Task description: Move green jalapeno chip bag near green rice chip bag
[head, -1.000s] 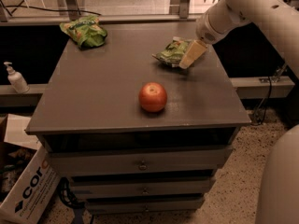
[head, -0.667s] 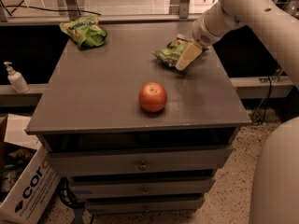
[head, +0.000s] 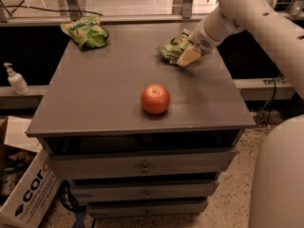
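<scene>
The green jalapeno chip bag (head: 170, 49), dull olive with pale patches, lies at the back right of the grey cabinet top (head: 104, 94). My gripper (head: 188, 57) comes in from the right on the white arm and rests against the bag's right end, covering part of it. The green rice chip bag (head: 85, 31), bright lime-green with orange print, lies at the back left corner, well apart from the jalapeno bag.
A red apple (head: 155, 99) stands near the front middle of the top. Drawers (head: 145, 166) sit below. A soap bottle (head: 16, 80) stands on a ledge at the left. A cardboard box (head: 26, 196) is on the floor at lower left.
My gripper has shifted slightly to the left. The apple and the rice chip bag have not moved.
</scene>
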Available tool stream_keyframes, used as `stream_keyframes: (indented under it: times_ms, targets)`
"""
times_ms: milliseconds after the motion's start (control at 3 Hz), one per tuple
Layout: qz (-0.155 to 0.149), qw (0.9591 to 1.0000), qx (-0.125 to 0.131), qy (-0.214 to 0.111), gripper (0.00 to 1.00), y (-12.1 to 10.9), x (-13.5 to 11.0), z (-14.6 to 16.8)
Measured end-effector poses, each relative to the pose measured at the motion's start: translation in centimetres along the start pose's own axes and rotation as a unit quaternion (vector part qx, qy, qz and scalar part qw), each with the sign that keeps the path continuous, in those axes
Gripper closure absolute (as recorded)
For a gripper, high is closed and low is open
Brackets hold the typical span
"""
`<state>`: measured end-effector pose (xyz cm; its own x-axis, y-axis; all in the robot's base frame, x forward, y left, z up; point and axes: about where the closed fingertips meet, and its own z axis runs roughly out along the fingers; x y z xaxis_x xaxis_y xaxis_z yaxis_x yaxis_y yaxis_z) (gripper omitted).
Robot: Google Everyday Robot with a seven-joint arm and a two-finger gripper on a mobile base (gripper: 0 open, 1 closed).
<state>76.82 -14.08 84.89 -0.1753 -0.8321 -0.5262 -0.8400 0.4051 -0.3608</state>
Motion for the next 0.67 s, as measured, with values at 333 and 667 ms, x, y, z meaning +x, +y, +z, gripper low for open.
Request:
stream_keyframes:
  times_ms: [333, 667]
  targets:
    - [0.002, 1.0000, -0.004, 0.001, 0.61, 0.17, -0.06, 0.21]
    - [-0.001, 1.0000, -0.004, -0.003, 0.85, 0.17, -0.54, -0.10]
